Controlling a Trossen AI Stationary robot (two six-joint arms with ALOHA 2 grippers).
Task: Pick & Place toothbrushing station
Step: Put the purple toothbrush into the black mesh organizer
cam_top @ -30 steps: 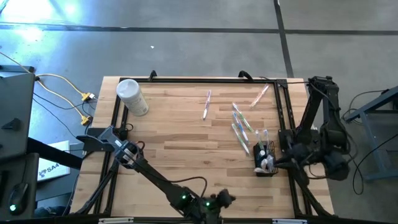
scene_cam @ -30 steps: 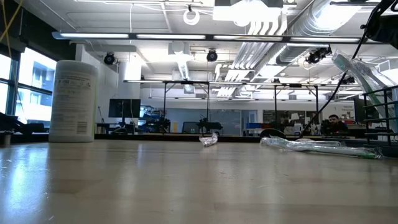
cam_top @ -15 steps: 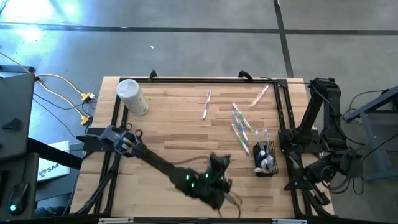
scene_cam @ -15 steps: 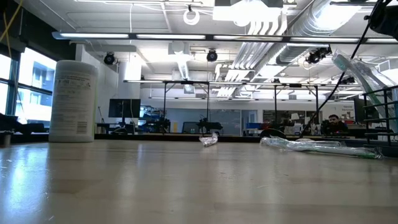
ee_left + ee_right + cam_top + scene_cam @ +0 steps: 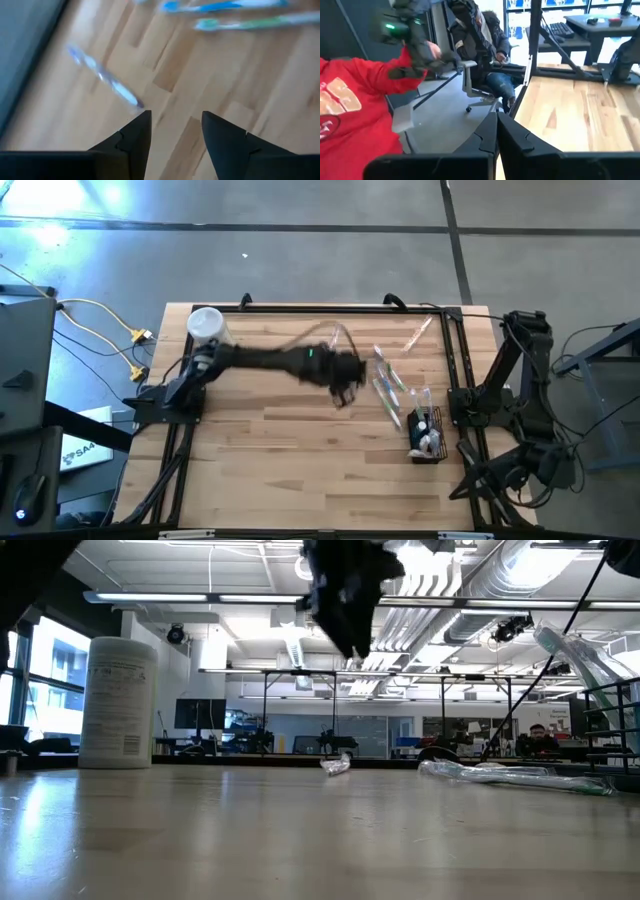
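Swung from the near edge of the table up toward its far edge within the last second, the left gripper [image 5: 345, 375] is now held over the wooden table [image 5: 280, 450], just beside a thin clear toothbrush with a pink-and-blue handle [image 5: 332, 348] that lies apart from the others. In the left wrist view its two dark fingers [image 5: 132, 136] are seen parted with nothing between them, and that lone brush [image 5: 104, 77] lies just ahead of the tips, so a grasp on it is judged to be the step being prepared. The right gripper [image 5: 496, 131] has been moved toward the near edge, over the right side of the table, and its fingers are pressed together, empty. The small black wire-mesh rectangular holder [image 5: 425, 434] stands near the right edge, with a few items already upright in it. A cluster of loose pastel toothbrushes [image 5: 388, 385] is left lying between the holder and the far edge, and one pink brush [image 5: 418, 333] rests near the far right corner. A white cylindrical wipes canister [image 5: 211, 335] stands by the far left corner. Much of the task is judged still to be done.
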